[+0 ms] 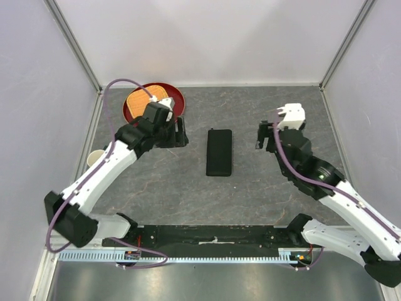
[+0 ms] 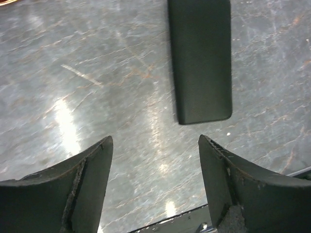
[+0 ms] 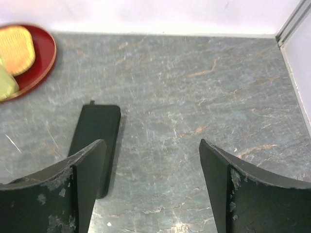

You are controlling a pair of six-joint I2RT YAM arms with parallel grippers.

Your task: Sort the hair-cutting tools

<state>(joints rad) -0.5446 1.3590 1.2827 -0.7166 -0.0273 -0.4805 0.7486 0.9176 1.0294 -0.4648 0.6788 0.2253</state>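
Case lies shut at the middle of the table. No combs or scissors show in any view; probably inside the case. Left claw and right claw are both released and empty, flanking it without touching. Sorting not yet begun. Next move: pin the case with one claw, unzip with the other.
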